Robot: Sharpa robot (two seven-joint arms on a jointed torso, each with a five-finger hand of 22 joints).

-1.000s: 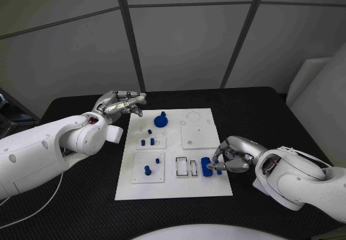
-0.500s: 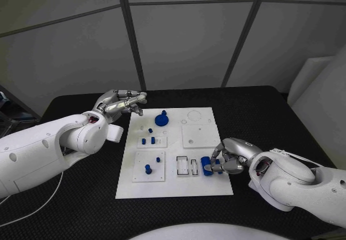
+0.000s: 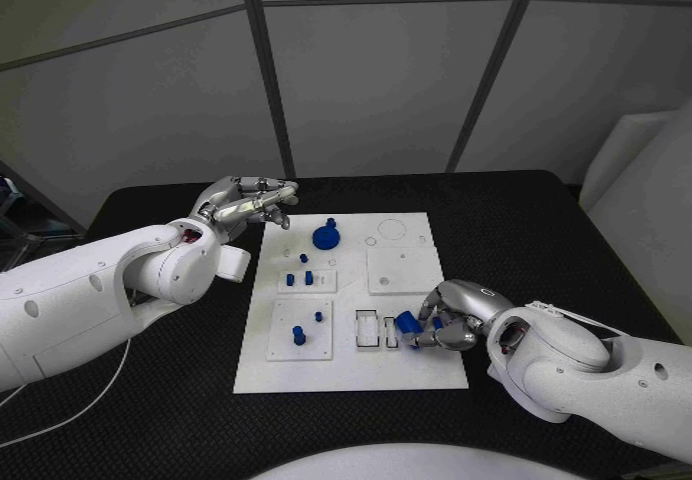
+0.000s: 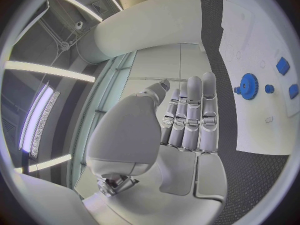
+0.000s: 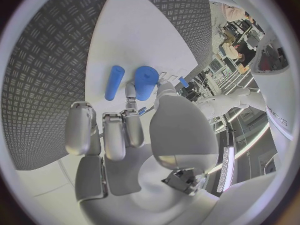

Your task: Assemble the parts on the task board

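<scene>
**Assy status: partly done, one cyl. in hand**

Near edge: right hand point(image 3: 444, 325) is at the near-right part of the task board point(image 3: 418, 375). Fingers pinch a blue cylinder point(image 5: 145, 83), held just above the board; a second, slimmer blue rod point(image 5: 114, 82) lies flat on the board just beside it. Next to the hand, two narrow slots point(image 3: 376, 329) stand open w/o inserts. Judgement: these are the pending step.

Mid board: near-left sub-plate point(image 3: 300, 331) carries two blue pegs, upright. The sub-plate beyond it carries two more. The square plate point(image 3: 398, 269) on the right is bare.

Far board: blue gear point(image 3: 327, 238) sits on its post. Circular outlines point(image 3: 387, 231) beside it are unfilled.

Far left: left hand point(image 3: 248, 205) hovers over the worktop point(image 3: 159, 215) just off the board's far-left corner, fingers straight and close together, gripping nothing.

Est.: pegs and gear placed; slots, plate, circles remain.
</scene>
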